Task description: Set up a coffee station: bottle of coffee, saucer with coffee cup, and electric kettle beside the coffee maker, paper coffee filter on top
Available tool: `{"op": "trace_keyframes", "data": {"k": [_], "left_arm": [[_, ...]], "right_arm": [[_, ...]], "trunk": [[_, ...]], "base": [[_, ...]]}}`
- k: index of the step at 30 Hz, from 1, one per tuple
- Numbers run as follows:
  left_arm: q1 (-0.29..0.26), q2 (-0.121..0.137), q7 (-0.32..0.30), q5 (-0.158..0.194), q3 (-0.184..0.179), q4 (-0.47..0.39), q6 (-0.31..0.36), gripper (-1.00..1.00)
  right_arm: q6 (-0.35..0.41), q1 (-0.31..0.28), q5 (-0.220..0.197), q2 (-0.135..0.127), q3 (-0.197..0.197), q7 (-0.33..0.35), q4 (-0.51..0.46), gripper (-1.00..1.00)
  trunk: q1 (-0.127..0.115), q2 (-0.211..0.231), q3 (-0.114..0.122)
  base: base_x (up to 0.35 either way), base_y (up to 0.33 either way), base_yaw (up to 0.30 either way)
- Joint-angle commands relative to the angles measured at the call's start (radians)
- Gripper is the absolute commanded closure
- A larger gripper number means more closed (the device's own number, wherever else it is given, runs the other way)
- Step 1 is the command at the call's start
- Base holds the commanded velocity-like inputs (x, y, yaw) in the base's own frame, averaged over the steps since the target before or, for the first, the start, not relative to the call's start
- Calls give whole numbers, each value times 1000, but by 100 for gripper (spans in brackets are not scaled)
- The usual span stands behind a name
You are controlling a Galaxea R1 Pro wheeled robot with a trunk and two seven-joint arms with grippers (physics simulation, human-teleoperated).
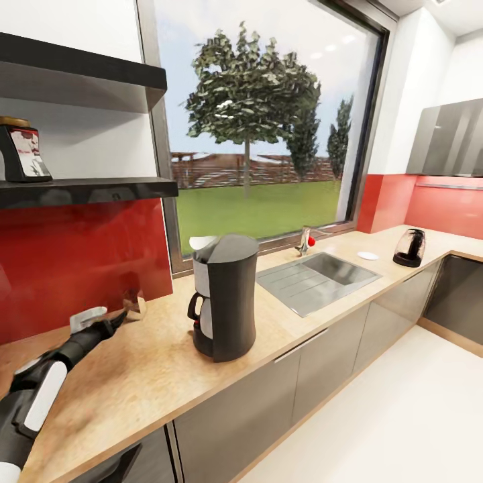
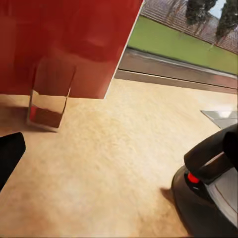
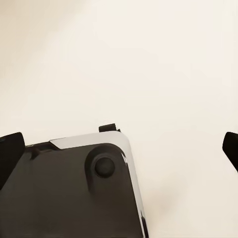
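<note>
The black coffee maker stands on the kitchen countertop, with the pale paper coffee filter on its top. Its base and red switch fill a corner of the left wrist view. The bottle of coffee sits on the dark kitchen shelf at the far left. Far right on the counter are the electric kettle and the white saucer. The coffee cup is out of view. My left gripper hovers open low over the counter, left of the coffee maker. My right gripper is open and empty above pale floor.
A small clear drinking glass stands against the red backsplash just beyond my left gripper. The steel sink with its tap lies between the coffee maker and the saucer. A dark part of my base lies under the right gripper.
</note>
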Motion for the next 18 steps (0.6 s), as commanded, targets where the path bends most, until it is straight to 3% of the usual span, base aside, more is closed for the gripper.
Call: {"op": "trace_keyframes", "data": {"k": [1,9,18], "left_arm": [[15,-1,-11,-13,2,1,-34,-100],[89,-5,-24,-111,1,7,-237,-100],[109,-7,-21,-149,3,-1,-296,-100]], "right_arm": [[-4,0,-11,0,-1,2,1,-100],[-4,0,-11,1,-1,2,0,-100],[-3,0,-11,2,0,2,1,-100]], "trunk": [[0,-1,0],[0,-1,0],[0,-1,0]], "base": [[0,0,0],[0,0,120],[-12,-9,265]]}}
